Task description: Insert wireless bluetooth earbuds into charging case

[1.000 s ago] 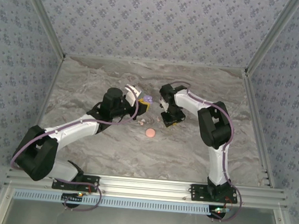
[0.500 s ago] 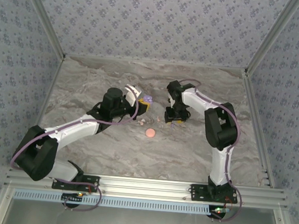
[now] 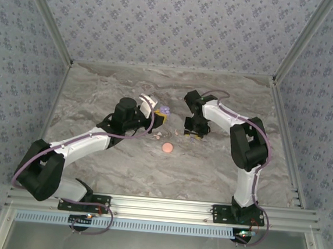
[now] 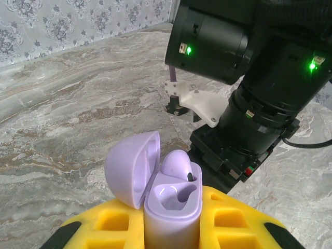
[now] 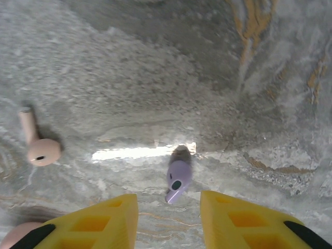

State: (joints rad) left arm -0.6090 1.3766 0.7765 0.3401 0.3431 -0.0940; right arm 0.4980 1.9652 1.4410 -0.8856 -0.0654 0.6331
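Pinched between the left fingers (image 4: 114, 224) is the lilac case (image 4: 171, 207), standing upright in their yellow pads. Its lid is swung open towards 10 o'clock. From my left wrist camera I see one lilac earbud (image 4: 176, 165) seated in the socket at 1 o'clock, its rounded top poking above the rim. The nearer socket is a glossy, empty hollow. Behind the case, at 1 o'clock, the right arm (image 4: 249, 78) looms close, black, with two green lights (image 4: 189, 50) glowing on its housing. Any print on it is too small for me to read.

On my right wrist camera the right fingers (image 5: 233, 218) are spread apart above the marbled surface (image 5: 155, 78), gripping nothing. A loose earbud (image 5: 177, 180), lilac too, lies on the surface in line with the gap between them, just beyond the tips and touching neither. It has a smooth bulb with a dark oval spot and a short stem pointing to 7 o'clock. At 9 o'clock from it, well apart, lies a pink earbud (image 5: 36, 144) with its round head nearest me and its stem pointing to 12 o'clock.

From the overhead camera the held case (image 3: 165, 110) sits mid-surface, with the right fingers (image 3: 194, 133) at 4 o'clock from it. A pink disc (image 3: 166, 148) lies flat at 6 o'clock.
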